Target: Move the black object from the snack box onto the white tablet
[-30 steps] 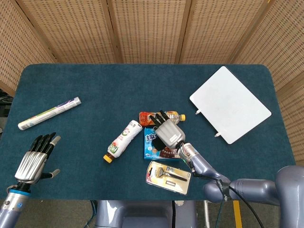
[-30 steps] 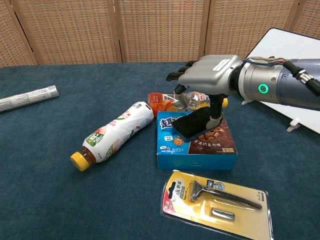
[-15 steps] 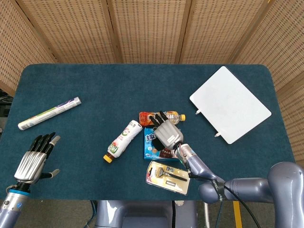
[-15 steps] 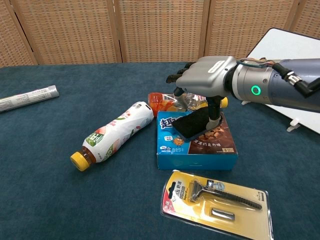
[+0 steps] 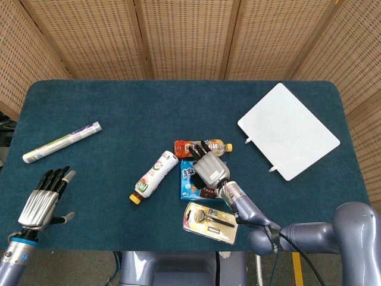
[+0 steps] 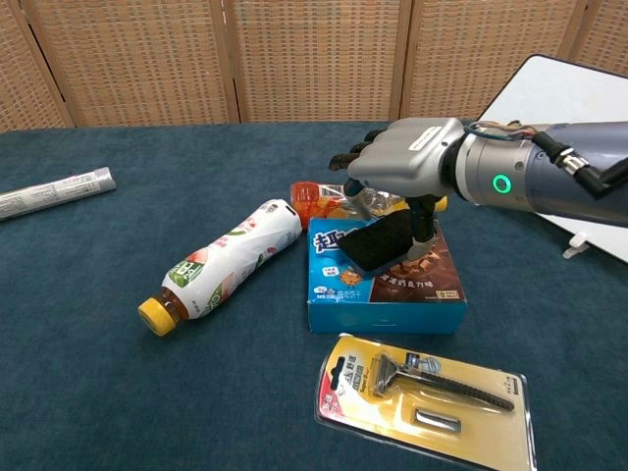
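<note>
A flat black object [image 6: 376,245] lies on the blue and brown snack box [image 6: 388,292] in the middle of the table. My right hand [image 6: 410,159] hovers low over it, palm down, fingers stretched forward past the box. Its thumb [image 6: 423,218] points down at the object's right end, touching or nearly touching it. In the head view the right hand [image 5: 211,167] covers the object and part of the snack box [image 5: 189,182]. The white tablet [image 5: 289,131] lies at the far right. My left hand [image 5: 43,200] rests open near the front left edge, holding nothing.
A white drink bottle [image 6: 224,265] lies left of the box, and an orange-labelled bottle [image 6: 316,202] lies just behind it. A yellow razor pack [image 6: 427,397] sits in front of the box. A silver tube [image 5: 61,142] lies at the far left.
My right hand has sunk slightly over the black object. The object, the box and my left hand have not moved.
</note>
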`<state>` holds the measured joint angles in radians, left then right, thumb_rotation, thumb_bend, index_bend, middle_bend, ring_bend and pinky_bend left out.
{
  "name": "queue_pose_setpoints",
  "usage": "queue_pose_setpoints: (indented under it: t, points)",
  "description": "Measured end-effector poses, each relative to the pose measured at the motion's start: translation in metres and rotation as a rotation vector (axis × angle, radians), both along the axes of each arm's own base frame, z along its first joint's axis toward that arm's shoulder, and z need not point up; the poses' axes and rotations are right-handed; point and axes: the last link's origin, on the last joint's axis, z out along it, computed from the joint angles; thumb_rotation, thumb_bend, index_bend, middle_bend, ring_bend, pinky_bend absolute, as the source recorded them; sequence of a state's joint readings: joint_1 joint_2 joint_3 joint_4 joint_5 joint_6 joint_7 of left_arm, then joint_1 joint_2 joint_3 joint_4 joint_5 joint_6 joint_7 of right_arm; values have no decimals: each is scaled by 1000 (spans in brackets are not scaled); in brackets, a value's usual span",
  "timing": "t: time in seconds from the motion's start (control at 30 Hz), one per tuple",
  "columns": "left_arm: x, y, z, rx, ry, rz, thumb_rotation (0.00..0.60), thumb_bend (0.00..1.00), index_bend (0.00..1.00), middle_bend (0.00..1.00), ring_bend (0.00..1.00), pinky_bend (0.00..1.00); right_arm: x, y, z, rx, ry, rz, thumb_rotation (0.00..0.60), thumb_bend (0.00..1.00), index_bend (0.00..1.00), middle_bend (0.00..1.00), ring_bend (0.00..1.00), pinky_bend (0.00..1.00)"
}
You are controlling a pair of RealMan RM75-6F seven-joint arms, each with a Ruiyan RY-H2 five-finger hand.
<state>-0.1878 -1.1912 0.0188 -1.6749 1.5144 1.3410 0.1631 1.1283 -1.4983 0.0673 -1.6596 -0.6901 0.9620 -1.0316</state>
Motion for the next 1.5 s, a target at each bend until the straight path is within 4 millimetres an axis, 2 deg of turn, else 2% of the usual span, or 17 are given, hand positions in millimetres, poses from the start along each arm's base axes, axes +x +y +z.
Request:
queue_pose_setpoints:
  t: [0.4, 0.87, 1.5]
  points:
    - [0, 0, 1, 1, -1, 2, 600, 134, 0, 0, 0, 0, -2, 2, -4, 3, 5, -4, 600, 2, 390, 0, 0, 0]
    - [-1, 0, 1, 1, -3, 3, 600, 134, 0, 0, 0, 0, -3, 3, -6, -5, -13, 6, 600, 23, 563, 66, 0, 0]
    - [-1, 0, 1, 0, -4, 2, 600, 134, 0, 0, 0, 0, -6, 0, 3, -49, -24, 6, 600, 26, 579, 82, 0, 0]
